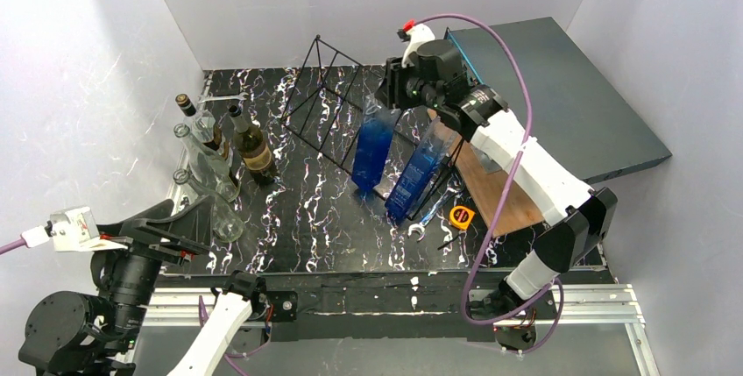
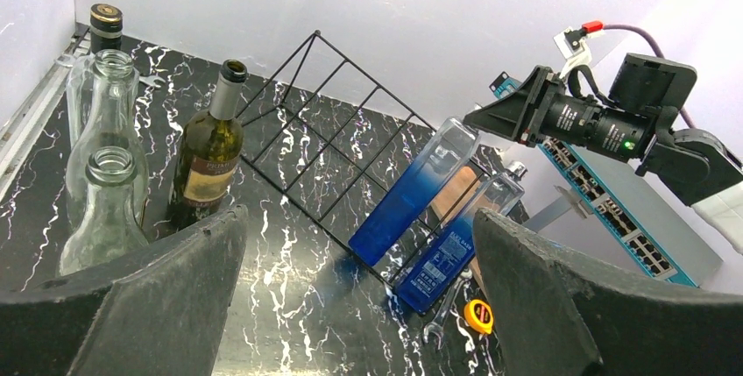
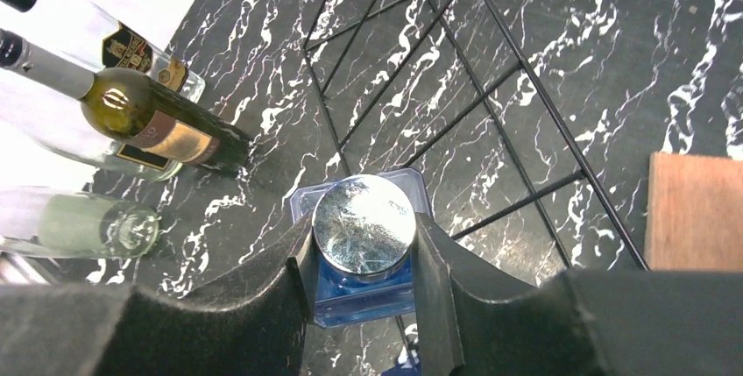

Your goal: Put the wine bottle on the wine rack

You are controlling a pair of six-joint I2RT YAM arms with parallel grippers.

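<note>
The black wire wine rack [image 1: 322, 95] stands tent-like at the back middle of the marbled table. One of two square blue bottles leans on its right sloping side. My right gripper [image 1: 392, 95] is shut on the silver cap [image 3: 364, 223] of the left blue bottle [image 1: 371, 152], gripping it from above at its top end. The second blue bottle [image 1: 419, 174] lies beside it to the right. The rack's bars [image 3: 491, 87] run behind the cap. My left gripper [image 1: 166, 223] is open and empty at the near left, facing the rack [image 2: 324, 131] and the held bottle [image 2: 412, 188].
A green wine bottle [image 1: 251, 145] and several clear glass bottles [image 1: 206, 166] stand at the left edge. A yellow tape measure [image 1: 461, 216] and a wrench [image 1: 428, 218] lie by the bottles' bases. A wooden board [image 1: 495, 188] and a dark slab [image 1: 561, 95] are at the right.
</note>
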